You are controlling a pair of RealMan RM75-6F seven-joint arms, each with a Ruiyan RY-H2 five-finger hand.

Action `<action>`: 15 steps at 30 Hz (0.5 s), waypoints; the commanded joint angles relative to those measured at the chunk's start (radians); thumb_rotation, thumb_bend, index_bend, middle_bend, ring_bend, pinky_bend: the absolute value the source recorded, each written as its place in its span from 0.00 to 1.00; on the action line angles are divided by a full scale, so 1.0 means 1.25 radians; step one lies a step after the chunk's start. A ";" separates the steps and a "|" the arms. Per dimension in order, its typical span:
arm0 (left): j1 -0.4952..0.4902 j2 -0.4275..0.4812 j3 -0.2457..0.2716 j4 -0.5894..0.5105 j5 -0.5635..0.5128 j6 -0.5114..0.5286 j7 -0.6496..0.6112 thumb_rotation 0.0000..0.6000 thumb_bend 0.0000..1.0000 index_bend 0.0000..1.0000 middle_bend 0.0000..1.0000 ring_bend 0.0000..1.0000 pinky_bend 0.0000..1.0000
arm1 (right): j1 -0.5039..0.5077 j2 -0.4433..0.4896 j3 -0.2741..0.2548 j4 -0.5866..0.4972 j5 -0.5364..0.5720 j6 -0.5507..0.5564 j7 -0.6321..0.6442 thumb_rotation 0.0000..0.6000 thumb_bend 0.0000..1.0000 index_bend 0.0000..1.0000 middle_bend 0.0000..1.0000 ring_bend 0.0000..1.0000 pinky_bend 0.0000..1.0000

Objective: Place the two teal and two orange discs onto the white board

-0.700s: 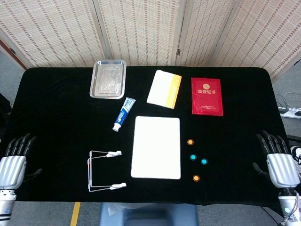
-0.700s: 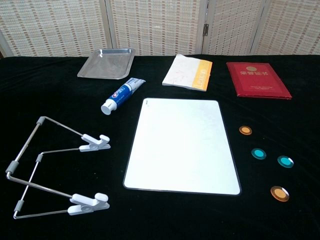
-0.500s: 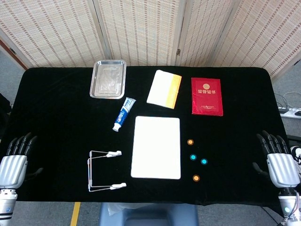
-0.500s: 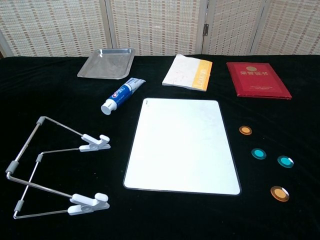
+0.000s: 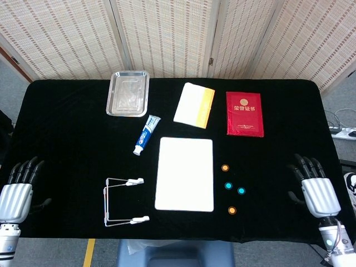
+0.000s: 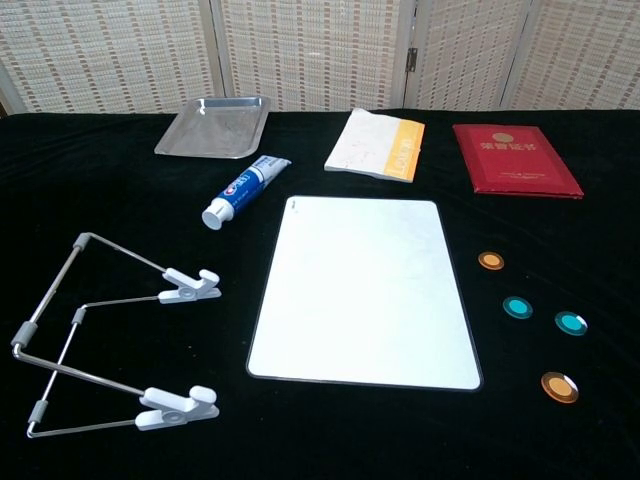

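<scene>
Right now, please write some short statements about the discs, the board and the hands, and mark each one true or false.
1. All four discs lie on the cloth to the right of the board. True.
2. One teal disc already lies on the board. False: it is on the cloth, as is the other teal disc.
3. The right hand holds an orange disc. False: it holds nothing, fingers apart.
4. The left hand holds nothing. True.
5. The toothpaste lies in the tray. False: it lies on the cloth.
</scene>
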 commanded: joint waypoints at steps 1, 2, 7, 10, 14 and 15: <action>0.002 0.001 0.002 0.001 -0.001 0.000 -0.003 1.00 0.16 0.01 0.00 0.00 0.00 | 0.035 -0.031 -0.005 0.017 -0.016 -0.043 -0.015 1.00 0.32 0.25 0.07 0.01 0.00; 0.003 0.002 0.003 0.001 -0.002 -0.001 -0.004 1.00 0.16 0.02 0.00 0.00 0.00 | 0.046 -0.043 -0.008 0.024 -0.020 -0.060 -0.019 1.00 0.32 0.26 0.07 0.01 0.00; 0.007 0.004 0.004 0.004 -0.004 0.002 -0.009 1.00 0.16 0.02 0.00 0.00 0.00 | 0.088 -0.088 -0.014 0.048 -0.028 -0.120 -0.037 1.00 0.32 0.31 0.08 0.00 0.00; 0.007 0.002 0.005 0.007 -0.005 0.000 -0.010 1.00 0.16 0.02 0.00 0.00 0.00 | 0.111 -0.117 -0.012 0.063 -0.030 -0.147 -0.049 1.00 0.32 0.34 0.09 0.00 0.00; 0.007 -0.001 0.006 0.011 -0.004 0.000 -0.012 1.00 0.16 0.02 0.00 0.00 0.00 | 0.142 -0.159 -0.005 0.090 -0.021 -0.183 -0.060 1.00 0.32 0.37 0.10 0.00 0.00; 0.007 -0.001 0.006 0.011 -0.004 0.000 -0.012 1.00 0.16 0.02 0.00 0.00 0.00 | 0.148 -0.169 -0.004 0.097 -0.018 -0.190 -0.062 1.00 0.32 0.37 0.10 0.00 0.00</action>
